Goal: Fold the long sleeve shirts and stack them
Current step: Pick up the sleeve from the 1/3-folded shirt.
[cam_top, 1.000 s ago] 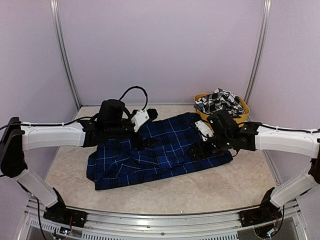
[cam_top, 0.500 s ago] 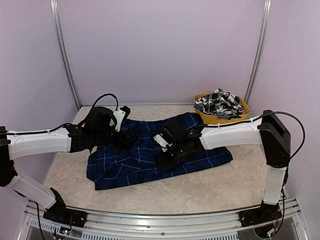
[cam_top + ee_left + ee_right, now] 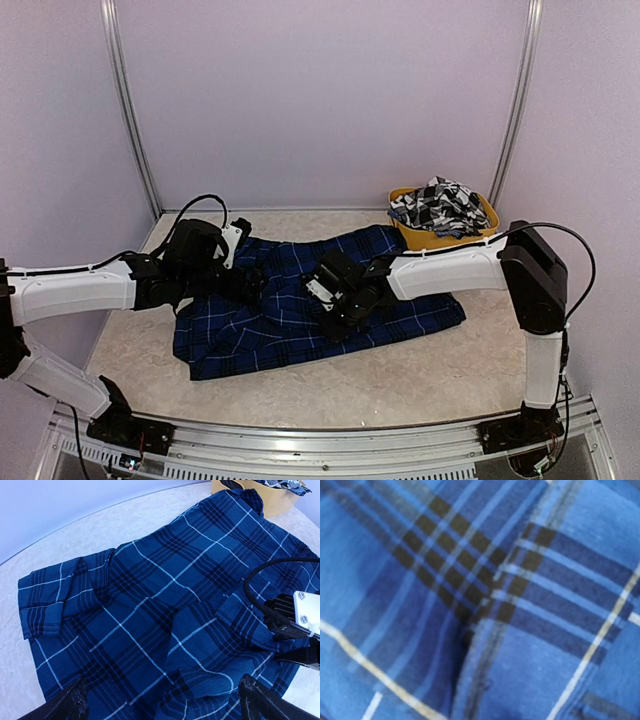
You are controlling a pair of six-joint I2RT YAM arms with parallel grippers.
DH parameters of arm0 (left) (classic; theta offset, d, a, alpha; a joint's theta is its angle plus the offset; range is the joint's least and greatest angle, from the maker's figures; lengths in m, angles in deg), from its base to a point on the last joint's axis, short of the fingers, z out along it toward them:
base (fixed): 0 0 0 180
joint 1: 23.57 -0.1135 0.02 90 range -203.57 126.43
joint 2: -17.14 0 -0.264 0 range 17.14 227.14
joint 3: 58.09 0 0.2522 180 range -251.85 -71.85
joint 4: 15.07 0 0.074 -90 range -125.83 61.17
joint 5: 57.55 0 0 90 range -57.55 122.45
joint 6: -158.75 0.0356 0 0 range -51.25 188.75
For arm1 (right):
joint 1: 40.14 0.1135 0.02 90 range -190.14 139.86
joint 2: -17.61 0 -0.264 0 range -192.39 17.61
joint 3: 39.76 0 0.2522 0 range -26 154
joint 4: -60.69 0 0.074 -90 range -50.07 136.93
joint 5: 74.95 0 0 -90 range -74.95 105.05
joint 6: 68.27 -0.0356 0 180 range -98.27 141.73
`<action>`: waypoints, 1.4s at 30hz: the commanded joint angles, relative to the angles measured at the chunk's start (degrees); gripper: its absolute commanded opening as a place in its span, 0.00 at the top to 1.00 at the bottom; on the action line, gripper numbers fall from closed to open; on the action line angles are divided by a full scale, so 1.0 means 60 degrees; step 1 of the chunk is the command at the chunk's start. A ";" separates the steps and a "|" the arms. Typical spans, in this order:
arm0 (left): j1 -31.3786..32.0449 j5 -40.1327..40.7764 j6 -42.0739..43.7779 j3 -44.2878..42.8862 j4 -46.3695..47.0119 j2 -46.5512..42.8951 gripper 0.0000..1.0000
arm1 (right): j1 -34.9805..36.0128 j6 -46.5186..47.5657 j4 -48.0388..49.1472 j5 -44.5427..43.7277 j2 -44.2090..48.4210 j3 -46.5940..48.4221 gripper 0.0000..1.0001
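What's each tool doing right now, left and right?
Left tool: open, empty, above the blue shirt.
Right tool: down on the blue shirt; open or closed cannot be told.

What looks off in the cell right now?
Nothing damaged or spilled. The blue plaid shirt lies crooked on the table, wrinkled, with a loose fold bunched near its middle. The checked shirt is a crumpled heap in the yellow tub, draping over its rim.
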 commanded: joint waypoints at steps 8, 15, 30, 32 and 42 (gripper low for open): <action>-0.0015 -0.0052 -0.0368 0.0498 0.0024 -0.0185 0.01 | -0.0086 0.0110 -0.0400 -0.0261 0.0314 -0.0220 0.62; 0.0002 0.0010 -0.0390 0.0559 0.0032 -0.0260 0.01 | -0.0218 0.0150 -0.0427 -0.0244 0.0537 -0.0524 0.67; 0.0102 -0.0091 -0.0596 0.0873 0.0114 -0.0216 0.01 | -0.0599 0.0109 -0.0068 0.0074 0.1152 -0.0993 1.00; 0.0191 -0.0247 -0.0735 0.1084 0.0239 -0.0320 0.01 | -0.0714 0.0062 -0.0012 0.0171 0.1438 -0.1067 1.00; 0.0692 -0.0700 -0.1112 0.2074 0.0700 -0.0824 0.01 | -0.1662 -0.0099 0.0506 0.2299 0.3411 -0.0921 1.00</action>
